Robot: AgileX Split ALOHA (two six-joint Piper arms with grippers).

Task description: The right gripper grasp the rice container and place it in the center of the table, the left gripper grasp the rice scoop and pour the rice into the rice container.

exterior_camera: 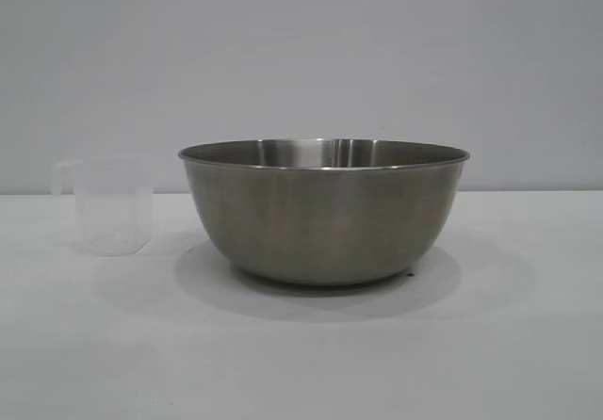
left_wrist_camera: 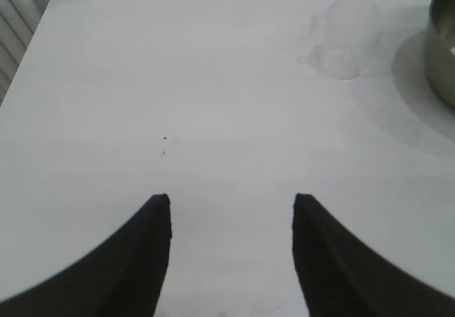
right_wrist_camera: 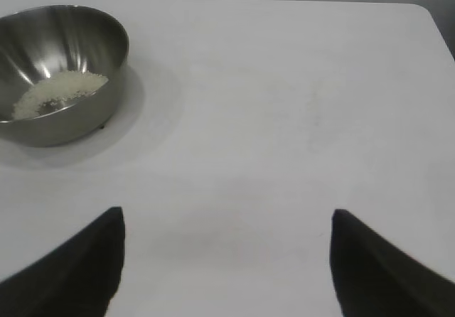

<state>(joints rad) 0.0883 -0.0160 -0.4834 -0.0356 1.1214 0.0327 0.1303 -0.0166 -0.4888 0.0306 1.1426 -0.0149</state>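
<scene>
Plain grey wall behind, white table [exterior_camera: 301,363] in front, spreading across the whole exterior view.

Steel bowl [exterior_camera: 324,211] upright near the middle of the table, rim level, soft shadow pooled round its base. Same bowl seen from the right wrist, well ahead of the fingers and off to one side, with rice [right_wrist_camera: 58,92] lying as a loose pale patch on the inner wall and bottom. Only an edge of it caught in the left wrist view.

Clear scoop [exterior_camera: 111,205] upright on the table just to the left of the bowl in the exterior view, apart from it, handle pointing away from the bowl. Looks empty, though hard to be sure through plastic this faint. From the left wrist, barely visible as a pale outline beside the bowl's shadow, well ahead of the fingers.

Left gripper [left_wrist_camera: 232,203] hovering over bare table, jaws partly apart, nothing between them. Two tiny dark specks [left_wrist_camera: 165,145] on the table ahead of its fingertips.

Right gripper [right_wrist_camera: 227,214] likewise over bare table, jaws spread wider, holding nothing, well short of the bowl.

Neither gripper nor arm showing in the exterior view.
</scene>
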